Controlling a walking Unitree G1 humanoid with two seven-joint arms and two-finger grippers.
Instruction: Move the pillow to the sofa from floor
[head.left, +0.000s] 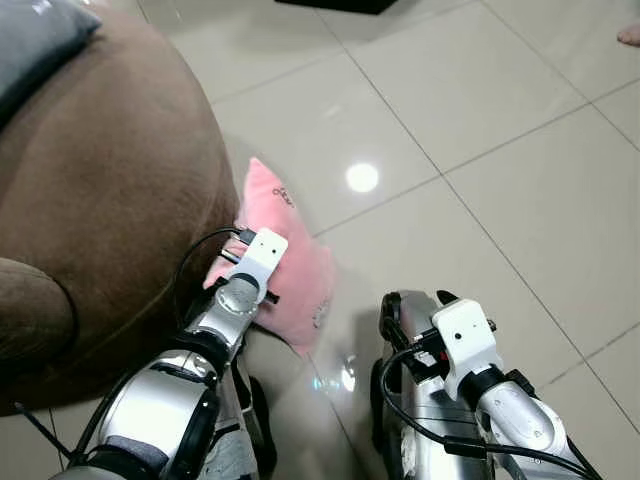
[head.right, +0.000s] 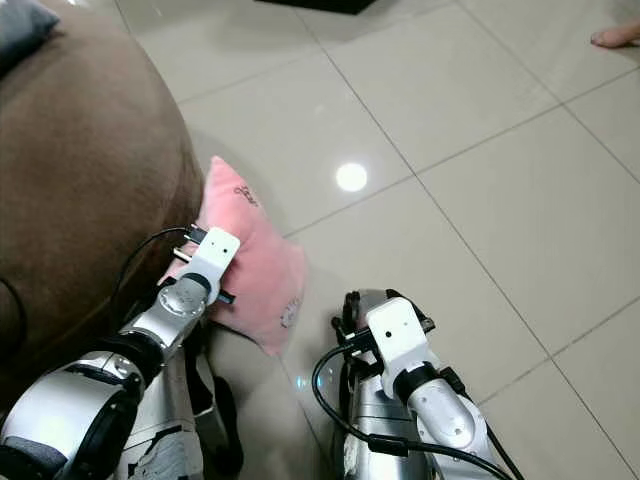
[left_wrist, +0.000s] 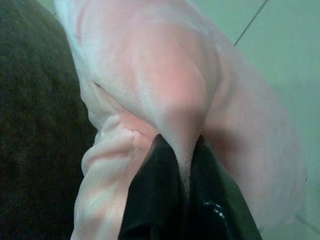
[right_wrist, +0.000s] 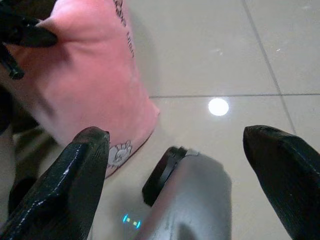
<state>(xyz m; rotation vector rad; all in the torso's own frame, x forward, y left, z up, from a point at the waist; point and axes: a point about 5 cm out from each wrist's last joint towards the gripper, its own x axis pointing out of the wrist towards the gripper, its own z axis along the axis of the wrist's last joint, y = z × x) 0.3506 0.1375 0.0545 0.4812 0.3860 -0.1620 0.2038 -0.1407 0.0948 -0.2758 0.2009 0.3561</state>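
The left gripper (left_wrist: 182, 175) pinches a fold of the pink pillow (head.left: 290, 262), which leans against the brown sofa (head.left: 110, 190) at nine o'clock (on the tiled floor (head.left: 480, 150)). At five o'clock, the right gripper (right_wrist: 190, 165) hangs wide apart, holding nothing.

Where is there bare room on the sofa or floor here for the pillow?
The brown sofa is bare across its rounded middle, between the grey cushion at its far end and the pink pillow. The tiled floor lies open on the robot's right. It is crowded where the left gripper pinches the pillow against the sofa's side; the right gripper hangs open.
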